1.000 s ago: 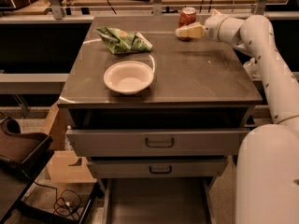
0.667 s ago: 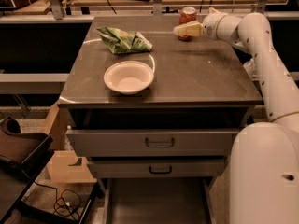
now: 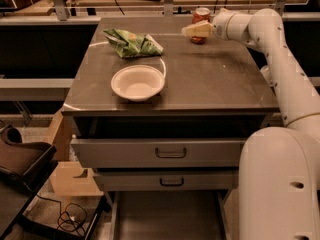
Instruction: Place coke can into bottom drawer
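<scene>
The coke can [image 3: 202, 15], small and red with a silver rim, stands upright at the far right of the table top [image 3: 220, 79]. My gripper [image 3: 196, 30] reaches in from the right and sits directly in front of the can's lower half, hiding its middle. A strip of the can's base shows below the gripper. Whether the gripper touches the can cannot be told. The bottom drawer [image 3: 167, 216] stands pulled out at floor level under the table, its flat grey floor bare.
A white bowl [image 3: 138, 82] sits near the table's front left, and a green snack bag [image 3: 132, 42] lies behind it. Two grey drawer fronts with black handles [image 3: 170, 153] [image 3: 171, 182] are above the open drawer. My white arm [image 3: 280, 74] runs down the right side.
The gripper has edged slightly to the left in front of the can. The can, bowl and bag have not moved.
</scene>
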Tool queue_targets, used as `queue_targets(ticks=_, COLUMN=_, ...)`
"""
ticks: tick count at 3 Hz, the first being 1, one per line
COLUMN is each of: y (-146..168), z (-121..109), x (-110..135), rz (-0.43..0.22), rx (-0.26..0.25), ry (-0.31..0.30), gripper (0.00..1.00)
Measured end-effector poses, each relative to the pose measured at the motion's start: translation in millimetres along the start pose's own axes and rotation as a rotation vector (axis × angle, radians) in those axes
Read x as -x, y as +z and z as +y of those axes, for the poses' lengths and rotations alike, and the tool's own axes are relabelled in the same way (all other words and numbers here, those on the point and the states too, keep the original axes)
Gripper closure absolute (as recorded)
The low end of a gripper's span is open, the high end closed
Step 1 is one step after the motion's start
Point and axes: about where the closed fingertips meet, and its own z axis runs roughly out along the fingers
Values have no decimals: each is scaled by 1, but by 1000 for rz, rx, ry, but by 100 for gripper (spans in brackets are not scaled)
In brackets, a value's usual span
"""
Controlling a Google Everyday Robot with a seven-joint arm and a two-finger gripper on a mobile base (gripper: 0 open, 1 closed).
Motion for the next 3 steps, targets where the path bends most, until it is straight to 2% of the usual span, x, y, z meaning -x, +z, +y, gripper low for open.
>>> queue_targets(ticks=1, y=8, z=2, x=-1, rz=5, rx=1, ry=37, gripper=0)
queue_targets(ticks=2, y=19, z=2, x=-2, rz=-8, rx=-4, ry=77, gripper=18)
queue_targets(ticks=3, y=21, z=4, x=-3, rz=-7, rx=0, ry=78, gripper=40)
